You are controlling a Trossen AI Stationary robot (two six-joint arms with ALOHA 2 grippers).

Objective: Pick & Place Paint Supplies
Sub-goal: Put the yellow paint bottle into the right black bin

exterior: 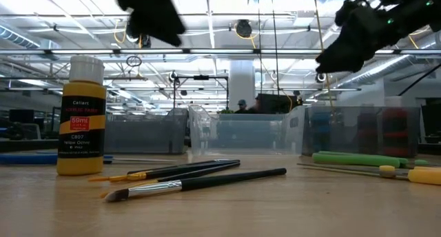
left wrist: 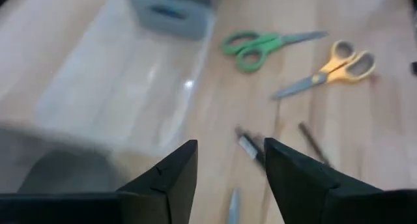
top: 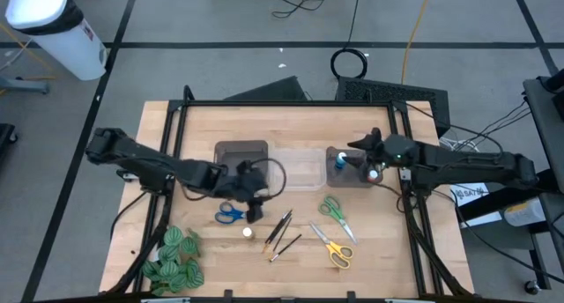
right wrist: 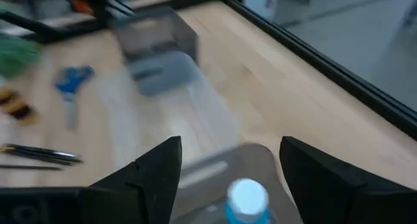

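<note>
Two grippers, jaws spread, nothing held: right gripper (right wrist: 225, 168) above white-capped blue bottle (right wrist: 247, 199) in grey bin (top: 357, 178); left gripper (left wrist: 228, 162) near brushes (top: 280, 225). Bottle could be knocked over if clipped.

1. The table (top: 370, 241) is pale, matt wood with visible grain.
2. The clear bin (top: 300, 168) looks like glossy transparent plastic.
3. The yellow scissors (top: 333, 248) have smooth plastic handles and metal blades.
</note>
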